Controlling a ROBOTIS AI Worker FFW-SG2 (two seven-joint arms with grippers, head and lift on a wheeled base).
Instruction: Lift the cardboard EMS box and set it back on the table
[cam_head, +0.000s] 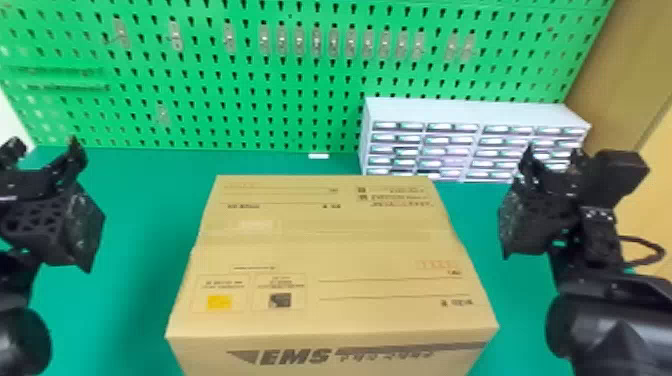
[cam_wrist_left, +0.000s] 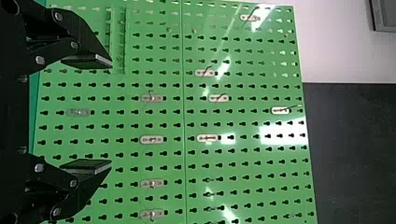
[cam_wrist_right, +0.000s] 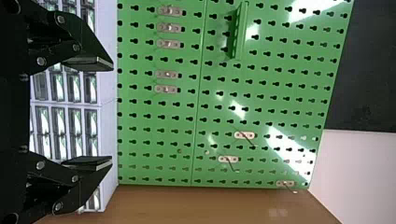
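Observation:
The closed cardboard EMS box (cam_head: 325, 255) rests on the green table (cam_head: 135, 200), in the middle of the head view, its printed front side facing the robot. To the left of the box, apart from it, is my left gripper (cam_head: 42, 155); in the left wrist view the left gripper (cam_wrist_left: 111, 114) stands open with nothing between its fingers. On the box's other side my right gripper (cam_head: 552, 160) is also apart from the cardboard. The right wrist view has the right gripper (cam_wrist_right: 113, 113) open and holding nothing.
Behind the table rises a green pegboard (cam_head: 250, 80) with small hooks. A white cabinet of small drawers (cam_head: 475, 112) stands at the back right, behind the right gripper. A small white piece (cam_head: 319, 156) lies near the table's back edge.

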